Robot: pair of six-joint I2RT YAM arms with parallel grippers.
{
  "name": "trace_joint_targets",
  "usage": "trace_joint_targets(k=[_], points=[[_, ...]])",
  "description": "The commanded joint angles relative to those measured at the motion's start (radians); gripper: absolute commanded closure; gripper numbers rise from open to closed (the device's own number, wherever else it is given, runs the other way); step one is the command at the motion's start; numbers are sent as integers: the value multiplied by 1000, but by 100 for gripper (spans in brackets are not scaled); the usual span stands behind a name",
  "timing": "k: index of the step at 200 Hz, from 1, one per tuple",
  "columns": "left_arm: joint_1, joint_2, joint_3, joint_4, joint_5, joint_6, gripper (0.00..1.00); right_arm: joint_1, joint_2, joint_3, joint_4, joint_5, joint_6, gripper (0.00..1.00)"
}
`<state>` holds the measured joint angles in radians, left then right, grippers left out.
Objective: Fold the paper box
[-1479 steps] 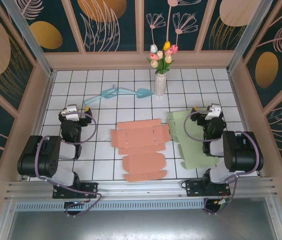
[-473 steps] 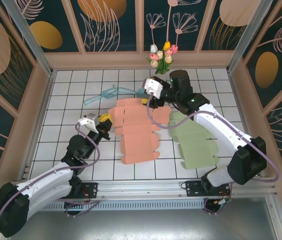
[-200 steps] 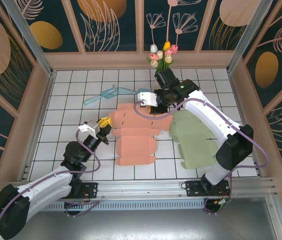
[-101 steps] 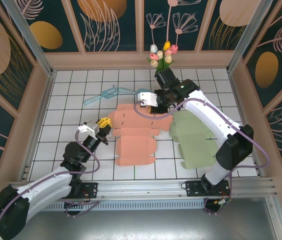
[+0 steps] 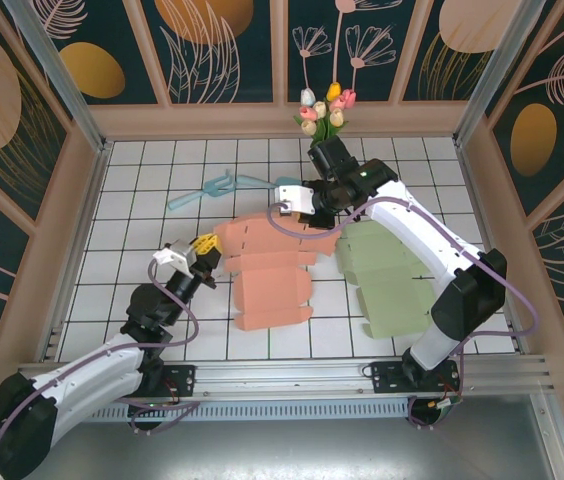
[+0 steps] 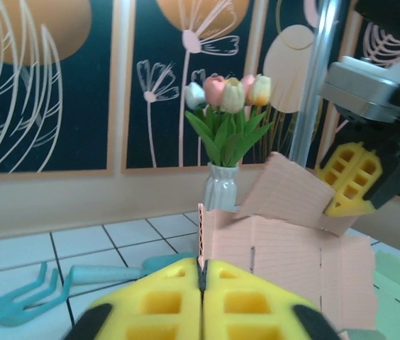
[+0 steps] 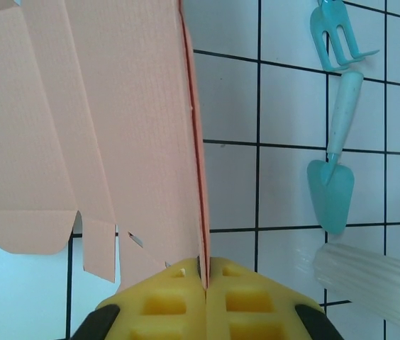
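Observation:
The paper box (image 5: 267,275) is a flat pink cardboard cut-out in the middle of the tiled floor. My left gripper (image 5: 209,250) is shut on its left edge; in the left wrist view the yellow pads (image 6: 257,304) pinch the upright cardboard edge (image 6: 201,234). My right gripper (image 5: 300,208) is shut on the far edge, and that flap (image 6: 285,191) tilts up off the floor. In the right wrist view the paper box (image 7: 108,120) runs away from the closed gripper (image 7: 205,268).
A flat green cardboard cut-out (image 5: 387,275) lies right of the pink one. A white vase of tulips (image 5: 320,150) stands just behind my right gripper. A teal rake (image 5: 212,188) and trowel (image 7: 331,184) lie at the back. Walls enclose the floor.
My right gripper has shut on the box's far edge and raised that flap slightly. The sheet has shifted a little toward the back. The left arm has risen and reached in to the box.

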<state>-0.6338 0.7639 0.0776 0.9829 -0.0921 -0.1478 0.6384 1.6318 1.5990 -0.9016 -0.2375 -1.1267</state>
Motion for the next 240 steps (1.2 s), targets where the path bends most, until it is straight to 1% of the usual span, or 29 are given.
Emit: trace_joint_targets(k=[1,19,41,56,69,84,106,140,167,180,198,217,240], points=[[1,-39,61,-104,-164,-79,76,-4,-22,28,-9,58,25,100],[2,-44,132,-238,-187,-113,77,-1,-6,42,-7,129,49,100],[2,-30,232,-398,-159,-181,77,2,13,55,-5,201,65,100],[1,-25,286,-480,-120,-243,79,2,17,59,-7,210,65,100],[0,-26,324,-530,-59,-290,81,3,17,58,-5,213,67,100],[-2,-23,358,-579,5,-338,81,3,22,56,-3,229,70,100],[-4,1,383,-610,63,-389,82,2,31,57,-10,228,73,100],[-6,127,416,-624,70,-417,87,3,42,67,-28,203,82,100],[-7,217,420,-561,110,-450,92,3,31,52,-29,200,76,100],[-7,242,428,-550,93,-460,94,3,21,39,-26,197,70,100],[-5,271,444,-559,23,-466,95,3,4,17,-16,187,58,100],[-5,325,489,-593,-25,-468,96,3,-17,-11,-8,168,47,100],[-5,382,539,-652,-135,-459,97,3,-53,-70,20,166,35,100]])
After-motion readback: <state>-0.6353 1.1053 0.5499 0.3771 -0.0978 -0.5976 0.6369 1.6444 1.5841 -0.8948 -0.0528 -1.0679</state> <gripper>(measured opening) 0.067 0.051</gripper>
